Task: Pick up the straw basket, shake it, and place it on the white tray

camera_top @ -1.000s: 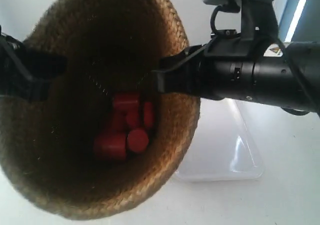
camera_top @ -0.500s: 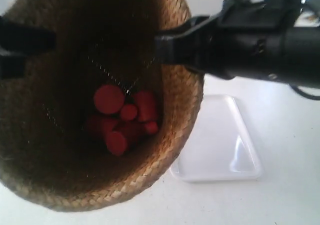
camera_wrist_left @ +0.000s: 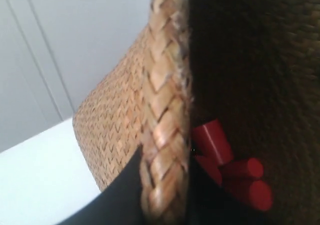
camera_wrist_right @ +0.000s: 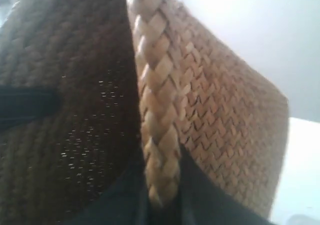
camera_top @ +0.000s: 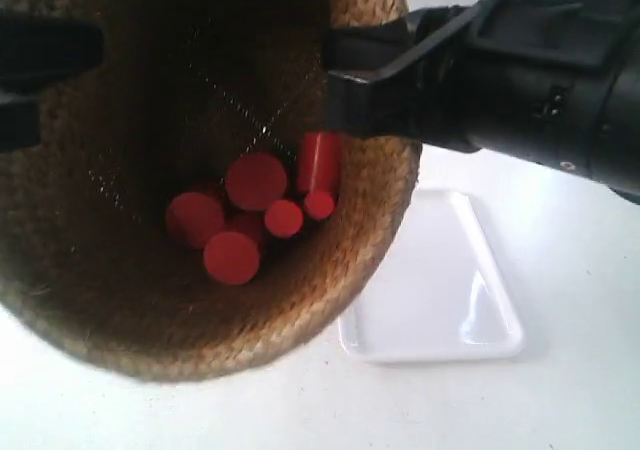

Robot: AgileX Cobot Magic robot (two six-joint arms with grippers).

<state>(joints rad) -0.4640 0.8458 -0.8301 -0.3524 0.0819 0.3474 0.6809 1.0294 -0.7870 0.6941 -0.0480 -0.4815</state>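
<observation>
The straw basket (camera_top: 110,310) hangs in the air close to the exterior camera, above the table and left of the white tray (camera_top: 440,290). Its dark inside holds several red cylinders (camera_top: 255,182). The arm at the exterior view's right has its gripper (camera_top: 335,80) clamped on the rim. The gripper (camera_top: 45,70) of the arm at the exterior view's left holds the opposite rim. In the left wrist view, my left gripper (camera_wrist_left: 165,197) pinches the braided rim (camera_wrist_left: 165,110). My right gripper (camera_wrist_right: 162,202) is shut on the braided rim (camera_wrist_right: 155,105) too.
The white table (camera_top: 570,400) lies below, with the tray flat on it and nothing in the tray. Red cylinders (camera_wrist_left: 215,142) show inside the basket in the left wrist view. A pale wall (camera_wrist_left: 65,50) stands behind.
The basket has shifted up and to the right in the exterior view with both arms. The red cylinders have tumbled into a new arrangement. More of the tray now shows.
</observation>
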